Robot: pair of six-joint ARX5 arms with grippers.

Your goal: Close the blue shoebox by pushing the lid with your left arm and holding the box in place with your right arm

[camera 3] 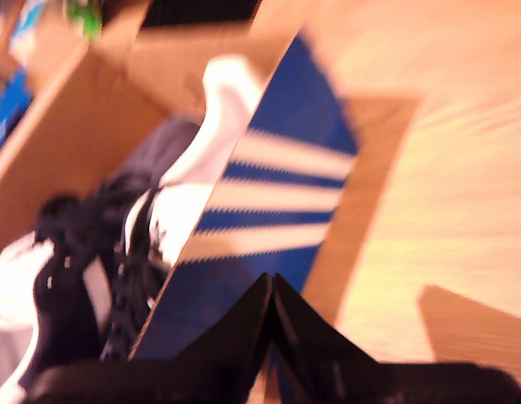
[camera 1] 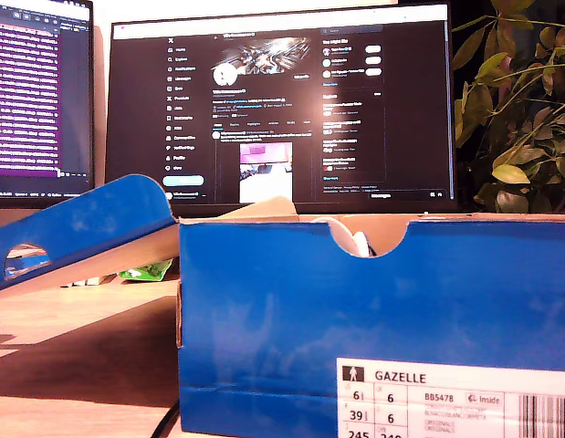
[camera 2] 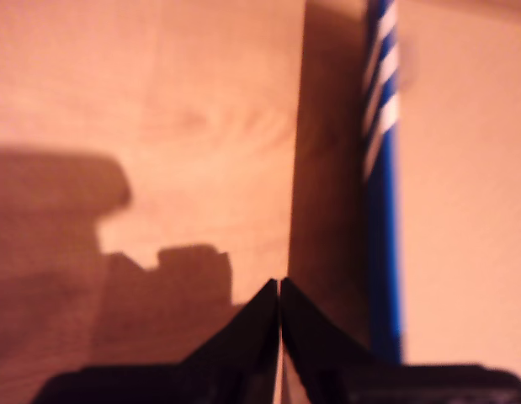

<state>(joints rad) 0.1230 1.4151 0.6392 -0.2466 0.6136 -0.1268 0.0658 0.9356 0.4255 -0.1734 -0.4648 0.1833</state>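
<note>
The blue shoebox [camera 1: 355, 310] fills the exterior view's right, with a GAZELLE label on its near end. Its blue lid [camera 1: 81, 224] stands open, sloping down toward the exterior view's left. Neither arm shows in that view. My first gripper [camera 2: 279, 283] is shut with nothing in it, over the wooden table beside a thin blue striped edge [camera 2: 382, 168] of the box. My second gripper [camera 3: 271, 278] is shut and empty, just above the box's blue striped side wall [camera 3: 277, 194]. Black and white shoes [camera 3: 151, 227] lie inside the box.
Two lit monitors [camera 1: 282, 100] stand behind the box and a leafy plant [camera 1: 519, 100] is at the exterior view's right. A green item [camera 1: 147, 270] lies under the raised lid. A dark cable [camera 1: 165, 422] runs along the table by the box's near corner.
</note>
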